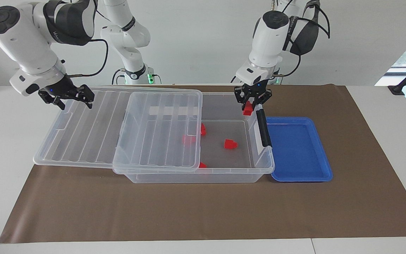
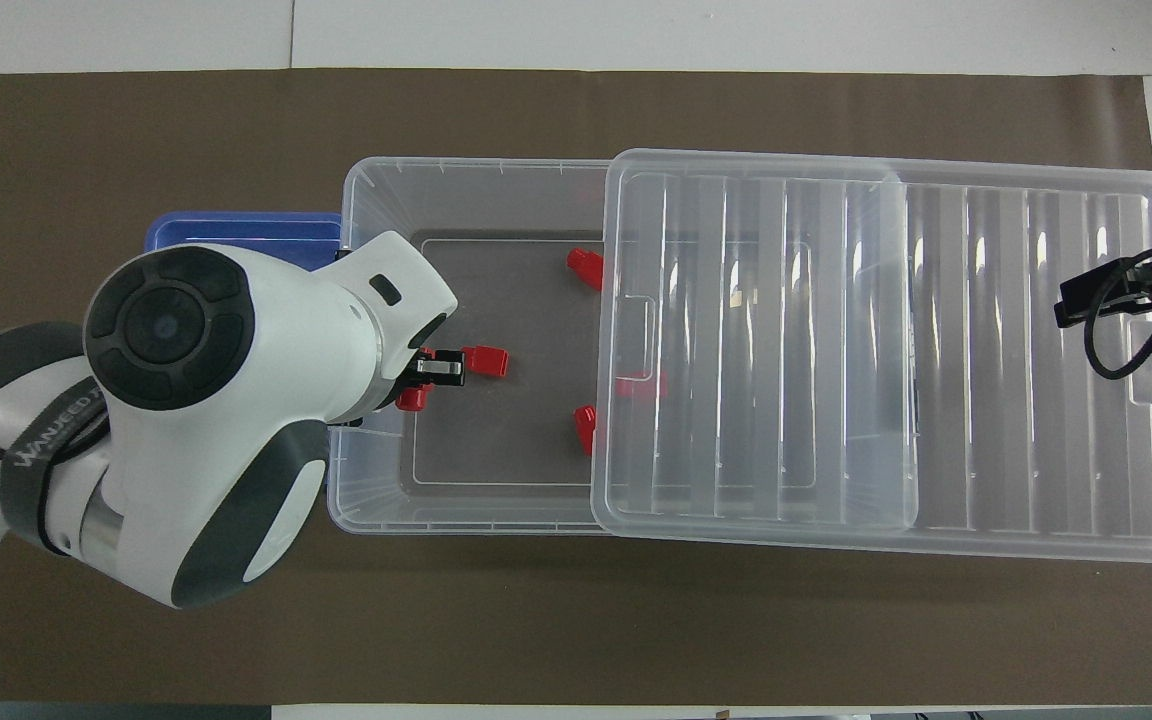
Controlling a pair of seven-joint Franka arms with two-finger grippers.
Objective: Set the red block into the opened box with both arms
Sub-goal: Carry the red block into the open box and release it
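My left gripper (image 1: 248,103) (image 2: 428,378) is shut on the small red block (image 1: 247,110) (image 2: 412,399). It hangs in the air over the uncovered end of the clear box (image 1: 224,176) (image 2: 476,175), just inside the black latch (image 1: 263,128). The ribbed lid (image 1: 93,123) (image 2: 936,350) is slid toward the right arm's end and overhangs the box there. My right gripper (image 1: 74,100) (image 2: 1086,290) stands open above that overhanging end of the lid, holding nothing.
Several red blocks lie on the box floor, one in the open middle (image 1: 230,144) (image 2: 483,361) and one under the lid's edge (image 1: 189,139). A shallow blue tray (image 1: 298,151) (image 2: 236,228) sits beside the box's latch end on the brown mat (image 1: 203,211).
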